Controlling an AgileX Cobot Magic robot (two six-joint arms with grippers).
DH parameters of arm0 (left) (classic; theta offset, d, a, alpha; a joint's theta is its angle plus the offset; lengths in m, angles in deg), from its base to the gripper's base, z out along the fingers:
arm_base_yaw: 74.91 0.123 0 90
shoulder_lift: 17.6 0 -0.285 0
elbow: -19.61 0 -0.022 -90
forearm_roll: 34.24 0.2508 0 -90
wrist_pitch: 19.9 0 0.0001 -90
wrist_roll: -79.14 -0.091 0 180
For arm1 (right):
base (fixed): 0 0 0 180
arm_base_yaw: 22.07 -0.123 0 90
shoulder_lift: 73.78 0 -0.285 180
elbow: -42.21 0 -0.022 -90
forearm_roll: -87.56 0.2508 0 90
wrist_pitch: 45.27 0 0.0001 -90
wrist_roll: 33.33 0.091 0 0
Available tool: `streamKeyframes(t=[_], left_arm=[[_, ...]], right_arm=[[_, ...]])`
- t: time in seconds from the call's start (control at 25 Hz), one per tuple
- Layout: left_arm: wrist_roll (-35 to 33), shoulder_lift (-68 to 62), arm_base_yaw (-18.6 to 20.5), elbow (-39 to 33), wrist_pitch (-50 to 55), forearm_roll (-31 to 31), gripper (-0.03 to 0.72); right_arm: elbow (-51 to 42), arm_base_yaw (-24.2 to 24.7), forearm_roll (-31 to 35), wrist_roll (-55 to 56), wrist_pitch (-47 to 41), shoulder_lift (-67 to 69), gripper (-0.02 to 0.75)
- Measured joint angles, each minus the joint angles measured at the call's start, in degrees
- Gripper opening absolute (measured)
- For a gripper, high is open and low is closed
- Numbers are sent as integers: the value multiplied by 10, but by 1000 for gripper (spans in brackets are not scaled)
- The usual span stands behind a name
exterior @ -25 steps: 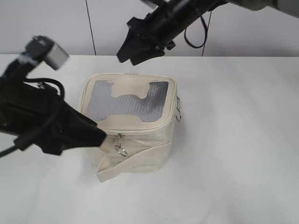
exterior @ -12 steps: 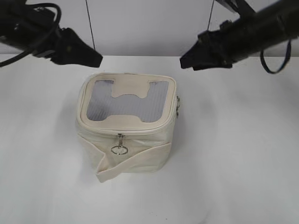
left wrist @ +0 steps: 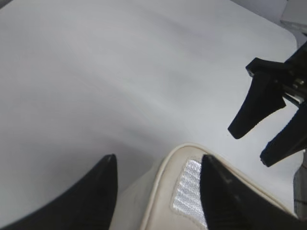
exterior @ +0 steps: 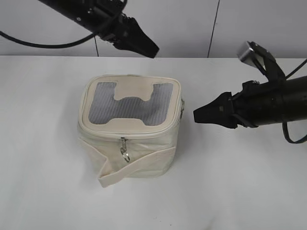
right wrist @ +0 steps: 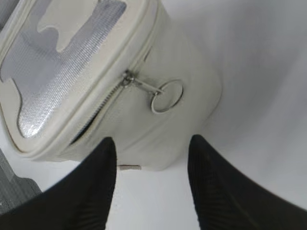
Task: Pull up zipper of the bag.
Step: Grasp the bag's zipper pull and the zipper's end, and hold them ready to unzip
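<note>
The cream bag (exterior: 139, 153) stands mid-table, its lid's grey mesh (exterior: 103, 105) facing up. The zipper runs along the lid's rim. One silver slider (exterior: 123, 141) with a ring pull (exterior: 126, 156) hangs at the front, and a second slider (exterior: 183, 108) sits on the right side. My left gripper (exterior: 152, 51) is open and empty, above and behind the bag; its wrist view shows it (left wrist: 157, 160) over a lid corner (left wrist: 168, 191). My right gripper (exterior: 197, 115) is open and empty, just right of the bag. Its wrist view (right wrist: 151, 141) shows the slider (right wrist: 127, 79) and ring (right wrist: 167, 96) ahead.
The white table (exterior: 240, 182) carries only the bag. A wide cream strap (exterior: 136, 163) crosses the bag's front, its end sticking out at lower left. The right gripper's fingers (left wrist: 254, 108) show in the left wrist view. A white wall stands behind the table.
The left arm rose from the bag's front left to above and behind it. The right arm swung from behind the bag down to its right side. The front ring pull swung slightly.
</note>
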Motion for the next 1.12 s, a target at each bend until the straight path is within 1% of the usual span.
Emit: streamKeyframes(t=[0.12, 0.24, 0.52, 0.64, 0.68, 0.72, 0.8, 0.84, 0.88, 0.92, 1.12], left_arm=[[8, -43, -23, 49, 21, 39, 421], [18, -72, -38, 79, 37, 76, 422], [24, -97, -42, 91, 52, 108, 421], [36, -105, -42, 94, 60, 113, 417], [39, -107, -42, 94, 61, 113, 394], [40, -108, -42, 94, 64, 112, 340], [41, -108, -43, 95, 71, 113, 169], [41, -108, -43, 99, 72, 117, 96], [41, -110, -43, 101, 74, 121, 57], [41, -111, -43, 103, 75, 122, 43], [47, -113, -46, 117, 80, 132, 43]], right_arm=[[-14, 0, 27, -21, 2, 0, 393], [-17, 0, 35, -25, 2, 0, 393], [-17, 0, 44, -29, 1, 0, 394], [-17, 0, 48, -32, 1, 0, 394], [-17, 0, 49, -33, 1, 0, 395], [-17, 0, 49, -33, 1, 0, 395], [-17, 0, 50, -34, 1, 0, 395], [-17, 0, 50, -34, 1, 0, 395], [-17, 0, 50, -34, 1, 0, 395], [-17, 0, 50, -35, 1, 1, 395], [-17, -2, 52, -61, 1, 19, 395]])
